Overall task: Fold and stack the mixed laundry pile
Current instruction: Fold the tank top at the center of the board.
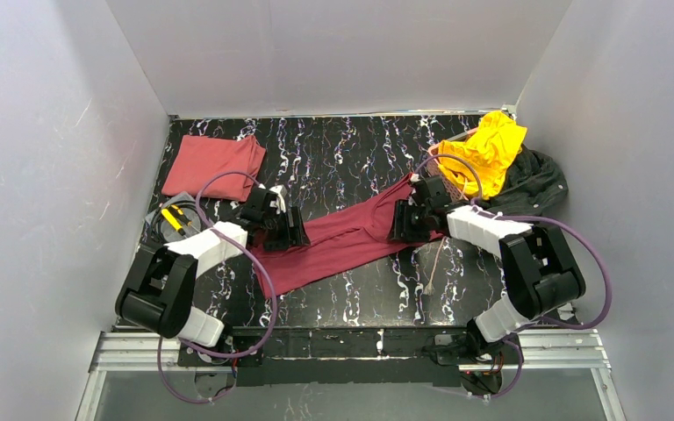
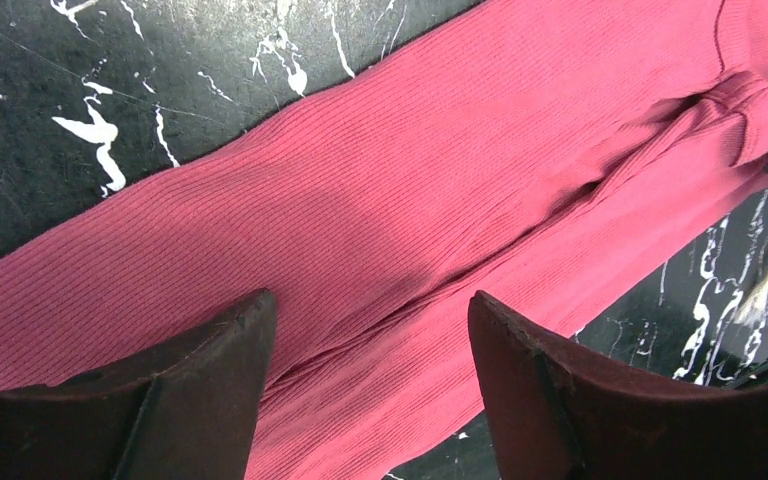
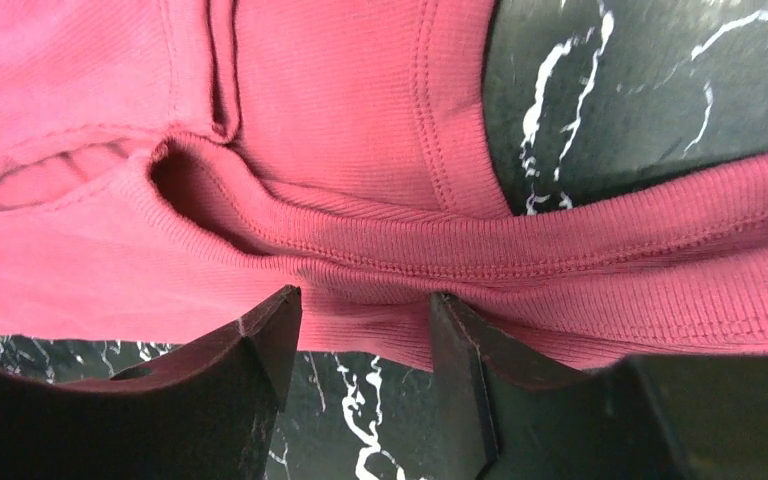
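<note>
garment: dark maroon ribbed cloth garment stretched diagonally on black marbled table | my left gripper released, jaws spread above it | my right gripper released at its hem | around: folded salmon-red cloth far-left; bright yellow garment on charcoal-black garment far-right; 1 thin cream cord beside my right arm

Bright, even, diffuse light fills the top view with only faint shadows, while in the left wrist view a soft shadow dims the dark maroon garment near six o'clock.
</note>
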### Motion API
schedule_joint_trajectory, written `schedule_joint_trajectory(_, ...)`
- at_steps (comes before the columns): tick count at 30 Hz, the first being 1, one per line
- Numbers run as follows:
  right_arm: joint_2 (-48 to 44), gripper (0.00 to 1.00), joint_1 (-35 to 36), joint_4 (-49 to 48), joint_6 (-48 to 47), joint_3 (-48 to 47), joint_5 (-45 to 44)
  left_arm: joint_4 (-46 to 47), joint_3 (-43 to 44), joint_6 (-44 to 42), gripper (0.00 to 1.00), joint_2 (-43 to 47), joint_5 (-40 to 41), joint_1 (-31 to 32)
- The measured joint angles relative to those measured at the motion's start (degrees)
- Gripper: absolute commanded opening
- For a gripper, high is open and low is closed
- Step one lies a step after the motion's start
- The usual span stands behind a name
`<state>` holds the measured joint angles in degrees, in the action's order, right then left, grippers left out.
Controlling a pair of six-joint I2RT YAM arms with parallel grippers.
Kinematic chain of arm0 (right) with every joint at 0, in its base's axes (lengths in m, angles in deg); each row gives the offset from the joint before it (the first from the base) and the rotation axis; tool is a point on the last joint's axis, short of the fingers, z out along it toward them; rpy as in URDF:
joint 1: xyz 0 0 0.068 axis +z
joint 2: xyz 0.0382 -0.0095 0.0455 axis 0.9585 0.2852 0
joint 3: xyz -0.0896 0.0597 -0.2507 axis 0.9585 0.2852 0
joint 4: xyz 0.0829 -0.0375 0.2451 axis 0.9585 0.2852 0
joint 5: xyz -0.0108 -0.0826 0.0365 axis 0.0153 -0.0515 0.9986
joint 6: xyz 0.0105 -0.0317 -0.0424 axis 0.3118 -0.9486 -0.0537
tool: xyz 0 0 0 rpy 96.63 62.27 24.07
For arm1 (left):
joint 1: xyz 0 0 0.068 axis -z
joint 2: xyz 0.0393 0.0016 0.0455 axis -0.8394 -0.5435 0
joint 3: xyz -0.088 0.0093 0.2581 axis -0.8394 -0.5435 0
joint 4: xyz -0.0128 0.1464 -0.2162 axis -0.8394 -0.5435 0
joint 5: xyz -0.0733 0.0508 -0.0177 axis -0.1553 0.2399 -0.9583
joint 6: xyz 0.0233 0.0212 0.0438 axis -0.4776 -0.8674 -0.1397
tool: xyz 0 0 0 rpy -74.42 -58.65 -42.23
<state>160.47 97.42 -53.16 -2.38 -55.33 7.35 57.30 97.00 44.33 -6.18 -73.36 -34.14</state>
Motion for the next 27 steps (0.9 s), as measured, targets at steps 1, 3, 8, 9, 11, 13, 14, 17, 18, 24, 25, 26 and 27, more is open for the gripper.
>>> schedule_joint_trajectory(1,0.2,0.58,0.0,-0.4,-0.2,-0.1,-0.2,0.5,-0.3,0.4,0.69,0.1,-0.2,-0.1)
schedule_joint_trajectory(3,0.6,0.59,0.0,-0.9,-0.7,-0.3,-0.7,1.9,-1.7,1.6,0.69,1.0,-0.3,-0.3)
schedule_joint_trajectory(8,3.5,0.6,0.1,-1.7,-4.1,-3.2,-1.8,5.9,-9.4,5.3,0.7,8.1,-1.1,-0.3)
schedule_joint_trajectory(9,4.7,0.6,0.1,-2.1,-5.0,-4.4,-1.9,6.2,-11.3,6.2,0.7,10.1,-1.6,-0.3)
schedule_joint_trajectory(11,7.2,0.61,0.2,-2.6,-6.9,-7.0,-2.1,6.5,-14.6,7.9,0.7,14.3,-2.3,-0.2)
schedule_joint_trajectory(13,9.9,0.62,0.2,-3.4,-8.8,-9.9,-2.2,6.3,-16.9,9.2,0.7,17.6,-2.8,0.2)
schedule_joint_trajectory(14,11.3,0.62,0.2,-3.7,-9.6,-11.4,-2.2,5.9,-17.8,9.8,0.7,19.1,-3.1,0.4)
schedule_joint_trajectory(17,15.8,0.63,0.2,-4.2,-12.3,-16.5,-1.9,5.1,-19.6,11.2,0.7,21.9,-3.9,1.7)
schedule_joint_trajectory(18,17.2,0.63,0.2,-4.5,-13.2,-18.0,-1.7,5.0,-20.2,11.7,0.7,22.8,-4.2,2.3)
schedule_joint_trajectory(24,25.0,0.66,0.4,-7.0,-17.8,-27.1,0.2,4.9,-23.0,15.2,0.7,26.9,-5.4,8.5)
schedule_joint_trajectory(25,25.9,0.66,0.5,-7.1,-18.6,-28.3,0.8,4.8,-23.4,15.7,0.7,27.5,-5.4,9.6)
schedule_joint_trajectory(26,26.9,0.67,0.5,-7.1,-19.4,-29.6,1.6,4.7,-23.7,16.1,0.7,28.0,-5.5,10.7)
schedule_joint_trajectory(27,27.7,0.67,0.5,-7.0,-20.1,-30.7,2.4,4.7,-23.8,16.3,0.7,28.4,-5.5,11.6)
